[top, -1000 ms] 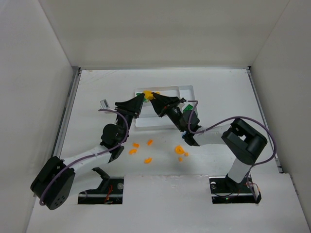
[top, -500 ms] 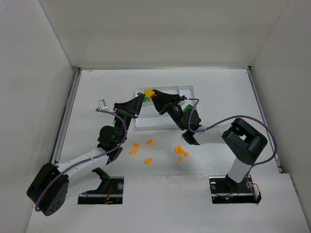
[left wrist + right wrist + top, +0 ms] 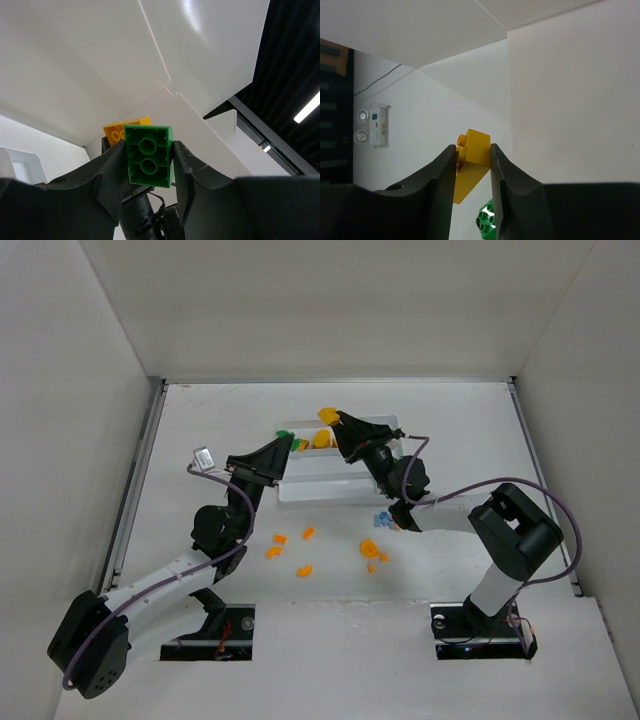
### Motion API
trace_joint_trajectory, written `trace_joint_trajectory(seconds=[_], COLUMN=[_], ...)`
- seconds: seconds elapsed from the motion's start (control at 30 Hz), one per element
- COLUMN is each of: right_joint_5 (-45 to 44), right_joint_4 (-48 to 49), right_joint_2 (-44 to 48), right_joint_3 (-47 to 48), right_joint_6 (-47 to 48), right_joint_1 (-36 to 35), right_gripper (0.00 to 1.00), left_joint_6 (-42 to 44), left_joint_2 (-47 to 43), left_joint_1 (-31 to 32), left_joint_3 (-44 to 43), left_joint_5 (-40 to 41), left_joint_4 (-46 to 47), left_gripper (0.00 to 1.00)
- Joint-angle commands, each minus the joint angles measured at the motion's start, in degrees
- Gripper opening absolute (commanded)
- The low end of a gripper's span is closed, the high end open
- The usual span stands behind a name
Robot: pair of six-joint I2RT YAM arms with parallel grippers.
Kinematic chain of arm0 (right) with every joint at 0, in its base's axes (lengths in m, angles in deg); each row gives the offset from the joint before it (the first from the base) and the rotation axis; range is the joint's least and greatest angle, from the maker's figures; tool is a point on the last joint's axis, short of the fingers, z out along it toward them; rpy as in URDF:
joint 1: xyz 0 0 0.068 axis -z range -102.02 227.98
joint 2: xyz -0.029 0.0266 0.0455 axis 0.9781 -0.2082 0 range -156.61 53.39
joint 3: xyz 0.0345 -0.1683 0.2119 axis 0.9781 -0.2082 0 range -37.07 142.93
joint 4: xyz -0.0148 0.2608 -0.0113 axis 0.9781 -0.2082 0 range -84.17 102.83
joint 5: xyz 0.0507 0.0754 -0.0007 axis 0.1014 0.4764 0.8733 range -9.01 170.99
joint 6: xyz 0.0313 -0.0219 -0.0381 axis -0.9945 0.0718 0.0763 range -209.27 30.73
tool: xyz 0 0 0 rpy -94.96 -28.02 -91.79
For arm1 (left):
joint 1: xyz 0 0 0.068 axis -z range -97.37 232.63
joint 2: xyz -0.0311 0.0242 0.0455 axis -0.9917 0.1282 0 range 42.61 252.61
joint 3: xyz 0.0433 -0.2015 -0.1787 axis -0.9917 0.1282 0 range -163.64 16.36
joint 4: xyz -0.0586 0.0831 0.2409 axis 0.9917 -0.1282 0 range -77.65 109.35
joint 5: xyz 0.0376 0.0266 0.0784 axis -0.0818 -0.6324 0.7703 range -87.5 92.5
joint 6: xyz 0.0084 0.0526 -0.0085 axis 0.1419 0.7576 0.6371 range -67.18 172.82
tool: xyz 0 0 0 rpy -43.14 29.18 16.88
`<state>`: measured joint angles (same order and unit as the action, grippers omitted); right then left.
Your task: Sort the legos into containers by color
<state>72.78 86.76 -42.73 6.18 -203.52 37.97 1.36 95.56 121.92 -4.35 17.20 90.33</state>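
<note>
**Two bricks held high and close – a bump or a slip could scatter them**

The left fingers point(image 3: 112, 172) are narrow, clamped on a green studded plastic brick point(image 3: 148, 162). The right fingers point(image 3: 445, 175) pinch a yellow studded plastic brick point(image 3: 472, 160), which sits tilted between them. The shallow white plastic tray point(image 3: 300, 498) lies below both sets of fingers, and flat orange plastic bits point(image 3: 303, 570) lie on the bench point(image 3: 200, 420) nearer the arm bases.

The main risk is contact. The yellow brick shows just behind the green one, so a careless swing could knock either loose. The tilted yellow brick might also pivot out of its pinch. Released from this height, either brick could bounce into the wrong compartment or off the tray.
</note>
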Motion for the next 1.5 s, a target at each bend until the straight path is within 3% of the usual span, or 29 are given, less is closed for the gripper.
trace_joint_trajectory(seconds=[0.0,0.33,0.6,0.93,1.2,1.47], right_joint_5=[4.15,6.63,1.71,-8.13,-17.09,-18.33], right_joint_4=[8.09,-23.53,-49.48,-65.66,-71.37,-72.44], right_joint_2=[1.1,5.23,1.91,-7.41,-12.51,-16.82], right_joint_3=[-1.75,-3.35,9.3,26.09,35.58,41.12], right_joint_6=[-1.69,20.98,43.84,62.74,74.96,80.32], right_joint_1=[1.99,8.58,12.72,13.69,12.81,11.23], right_gripper=[0.19,0.18,0.18,0.18,0.2,0.22], left_joint_6=[1.89,2.51,2.77,2.77,2.51,2.33], left_joint_2=[-2.85,-8.03,-9.44,-7.95,-6.11,-3.64], left_joint_1=[-0.31,-0.4,1.62,4.61,5.14,5.58], left_joint_3=[-0.83,7.08,10.69,12.53,13.06,12.8], left_joint_5=[-0.9,-1.51,-2.74,-2.83,-2.66,-2.57], left_joint_4=[-3.28,-22.45,-27.74,-28.0,-26.86,-24.75], left_gripper=[0.26,0.28,0.28,0.29,0.3,0.3])
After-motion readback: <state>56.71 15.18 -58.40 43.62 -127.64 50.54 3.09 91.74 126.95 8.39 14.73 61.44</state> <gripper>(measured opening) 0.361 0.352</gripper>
